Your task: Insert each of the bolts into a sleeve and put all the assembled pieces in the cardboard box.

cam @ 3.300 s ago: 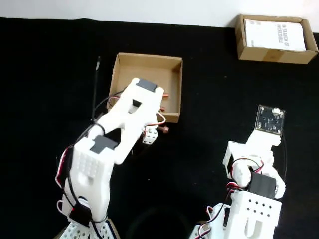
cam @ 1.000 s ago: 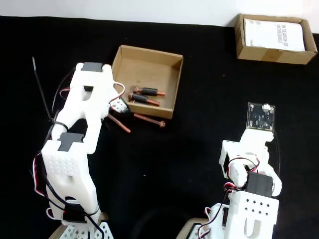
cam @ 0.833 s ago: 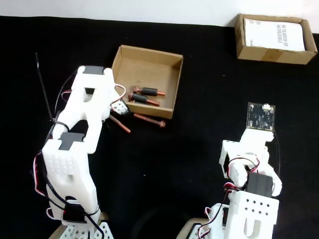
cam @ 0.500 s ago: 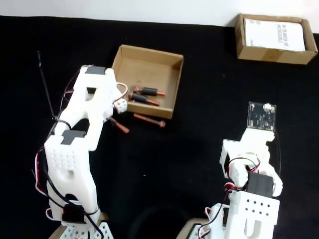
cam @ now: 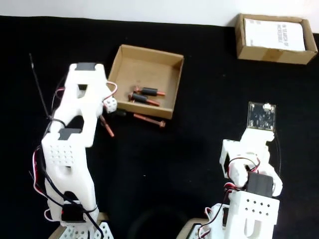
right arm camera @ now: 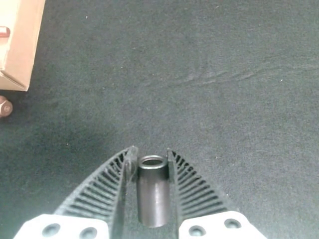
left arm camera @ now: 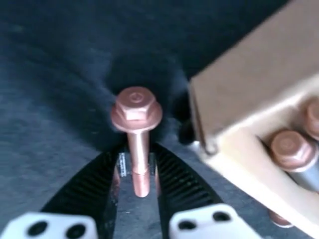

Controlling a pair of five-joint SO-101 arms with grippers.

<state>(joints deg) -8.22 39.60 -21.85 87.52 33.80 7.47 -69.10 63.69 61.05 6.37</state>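
Left wrist view. Reader: Where is the bolt (left arm camera: 135, 144)?

Legend: Its shank lies between the left jaws, which are slightly open around it. The hexagonal head stands clear beyond their tips, above the dark worktop (left arm camera: 50, 74) and just beside a corner of the cardboard box (left arm camera: 249, 94).

Reader: And the sleeve (right arm camera: 151, 189)?

Legend: In the right wrist view, the dark sleeve sits between the right jaws, which press on it from both sides, its open end pointing outward past their tips. In the high view, two assembled pieces (cam: 148, 91) lie inside the cardboard box, and a loose bolt (cam: 148, 120) lies on the worktop just outside its near wall. The right arm (cam: 251, 164) stands well apart from that box. A second box (cam: 275, 54), holding a printed sheet (cam: 274, 34), sits at the far right corner.
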